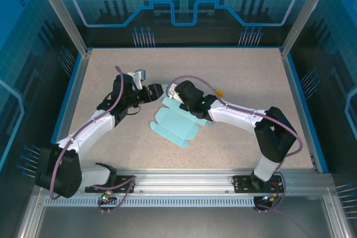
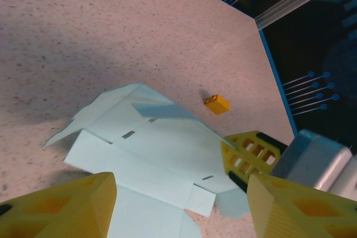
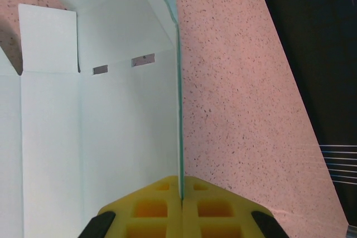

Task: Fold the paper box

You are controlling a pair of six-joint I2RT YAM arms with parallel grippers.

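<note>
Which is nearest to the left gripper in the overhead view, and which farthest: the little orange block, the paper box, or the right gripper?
1. Paper box: its upper flaps lie just below the left gripper.
2. Right gripper: immediately to the right, pinching a raised flap of the box. It is nearly tied with the first.
3. Orange block: clearly farther right, on the table beside the right arm.

from above, we lose the far edge of the paper box [image 1: 173, 122] under the right gripper [image 1: 169, 92]. in the left wrist view, fingers [image 2: 61, 207] of the left gripper [image 2: 181, 210] cover its near flaps. we can identify the tiny orange object [image 1: 220, 90] as a block.
</note>
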